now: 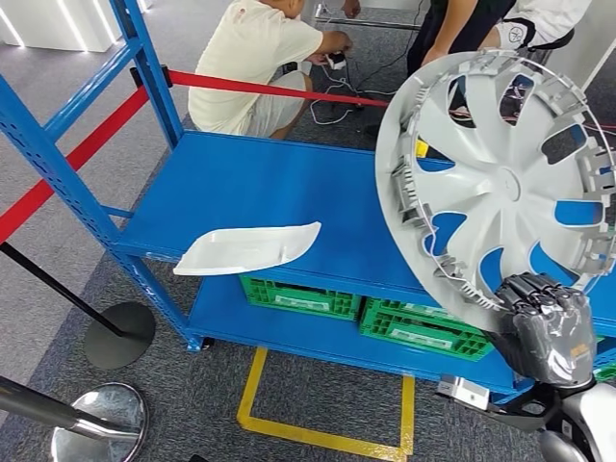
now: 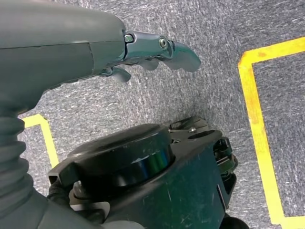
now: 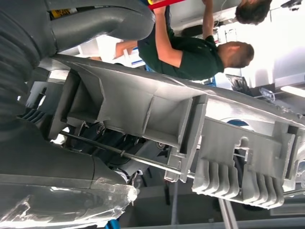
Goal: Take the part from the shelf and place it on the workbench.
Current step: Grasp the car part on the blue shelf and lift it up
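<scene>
Nothing really readable anywhere: the green crates (image 1: 301, 296) on the lower shelf level have pale label strips, but the print is too small to make out, and there's a small yellowish sticker on the back of the right hand (image 1: 553, 325) that's just as unreadable.

The part is a grey plastic wheel cover (image 1: 501, 183), round, with swept spokes and cutouts. Its inner side faces the head camera, so the clips and the wire ring around the rim are visible. The right hand grips it by the lower rim, so the cover stands up tilted just above the hand and in front of the blue shelf (image 1: 291, 192). In the right wrist view the ribbed back of the cover (image 3: 172, 114) sits clamped between the thumb and the fingers.

Well off to the hand's left, a white curved trim piece (image 1: 246, 248) lies on the shelf's front edge.

The left hand (image 2: 107, 45) hangs over grey carpet (image 2: 216, 95) with yellow tape lines, fingers stretched out, holding nothing.
</scene>
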